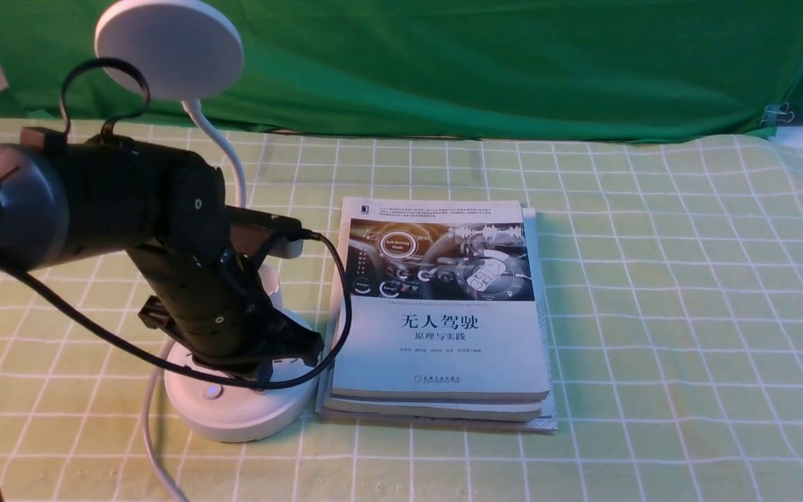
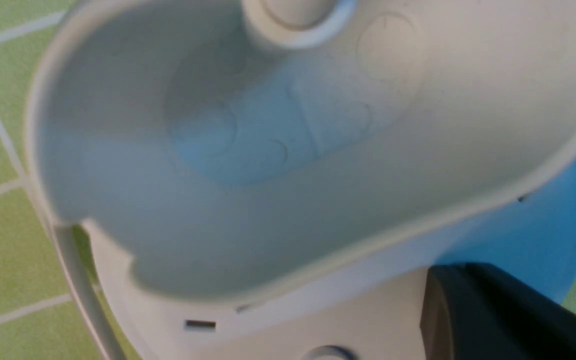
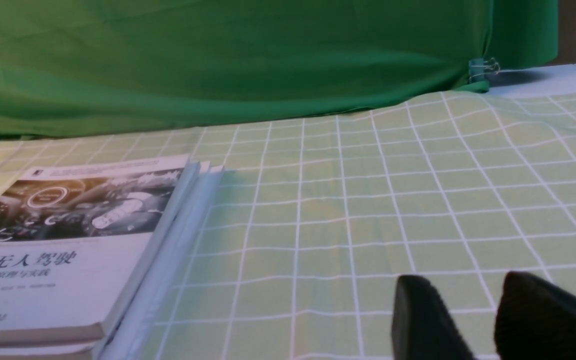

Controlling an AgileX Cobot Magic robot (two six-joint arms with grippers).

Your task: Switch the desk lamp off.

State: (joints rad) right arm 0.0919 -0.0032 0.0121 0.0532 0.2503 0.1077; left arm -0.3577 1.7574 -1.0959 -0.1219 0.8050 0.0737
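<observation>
Left gripper (image 1: 283, 359) poised over the desk lamp (image 1: 234, 415)

Your left gripper hangs right above the lamp's base, the round button (image 1: 212, 392) just beside its fingertips; it is closed. Light plastic on cloth (image 1: 652, 314) (it may skid): press straight down, don't grab. Right gripper (image 3: 483, 320) is slightly parted, empty.

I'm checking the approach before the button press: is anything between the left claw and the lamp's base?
Nothing visible. The left claw hangs right over the lamp's base; the books lie beside it, out of the way.
</observation>
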